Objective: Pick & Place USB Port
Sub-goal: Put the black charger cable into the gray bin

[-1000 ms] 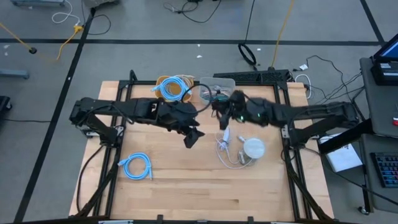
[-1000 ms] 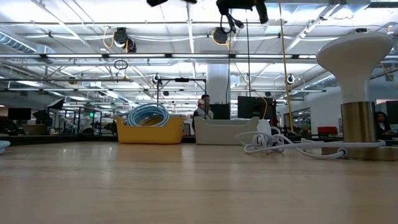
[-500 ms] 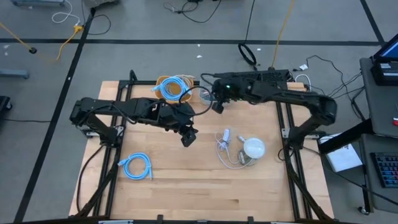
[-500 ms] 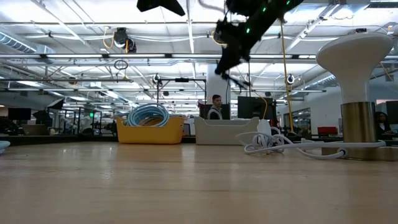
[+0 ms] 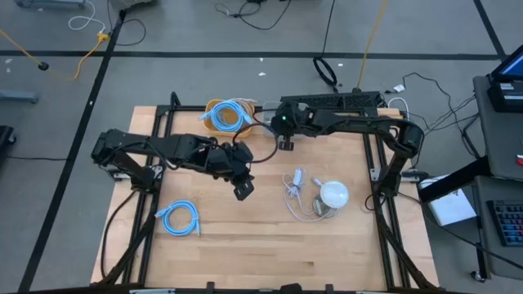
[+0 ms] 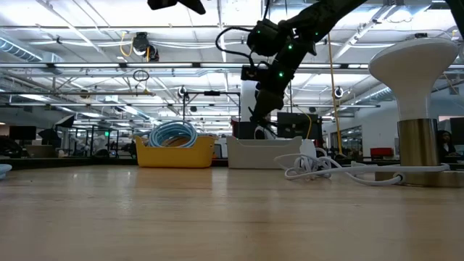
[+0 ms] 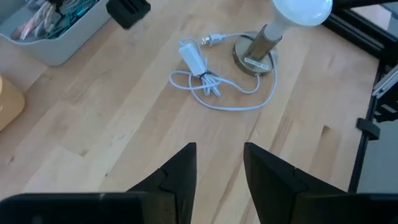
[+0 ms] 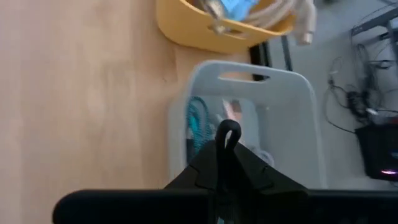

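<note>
Right pincer lowered beside grey bin, shut

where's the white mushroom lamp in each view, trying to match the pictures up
High view: white lamp right of centre on the table, seen from above.
Low view: lamp at the right edge, tall, on its brass stem.
Left wrist view: lamp at the top, beyond the white cable.
Right wrist view: not in it.
Shared landmark: the coiled white cable beside the lamp's base.
</note>
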`<state>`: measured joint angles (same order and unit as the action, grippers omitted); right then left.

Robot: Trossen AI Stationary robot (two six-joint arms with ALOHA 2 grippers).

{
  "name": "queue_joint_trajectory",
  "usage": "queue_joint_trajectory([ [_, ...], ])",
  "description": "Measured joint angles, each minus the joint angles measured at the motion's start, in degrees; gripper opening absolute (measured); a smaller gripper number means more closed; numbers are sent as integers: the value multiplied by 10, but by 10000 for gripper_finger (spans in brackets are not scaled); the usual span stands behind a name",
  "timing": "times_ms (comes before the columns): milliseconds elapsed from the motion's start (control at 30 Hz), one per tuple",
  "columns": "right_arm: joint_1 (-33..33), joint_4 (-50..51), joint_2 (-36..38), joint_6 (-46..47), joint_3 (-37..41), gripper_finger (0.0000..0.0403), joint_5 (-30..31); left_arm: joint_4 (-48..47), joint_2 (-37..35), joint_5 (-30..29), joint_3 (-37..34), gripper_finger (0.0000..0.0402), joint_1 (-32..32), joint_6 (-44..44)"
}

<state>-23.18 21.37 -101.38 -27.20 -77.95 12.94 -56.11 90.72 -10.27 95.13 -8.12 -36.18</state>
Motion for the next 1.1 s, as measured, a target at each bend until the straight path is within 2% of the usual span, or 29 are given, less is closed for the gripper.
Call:
queue_joint_trajectory([
  [367, -40, -17, -4, -7, 0, 8, -8, -8, 0, -6, 0, 133, 6, -6],
  [500, -42, -16, -4, -6, 0, 8, -27, -8, 0, -7, 0, 133, 12, -6],
  [733, -38, -18, -4, -8, 7, 13, -24, -7, 0, -13, 0, 133, 14, -6],
  [967, -37, -34, -4, 1, 32, 114, -4, -7, 0, -13, 0, 133, 14, -6],
  [1100, -36, -54, -4, 5, 42, 158, 25, -7, 0, -13, 0, 133, 14, -6],
])
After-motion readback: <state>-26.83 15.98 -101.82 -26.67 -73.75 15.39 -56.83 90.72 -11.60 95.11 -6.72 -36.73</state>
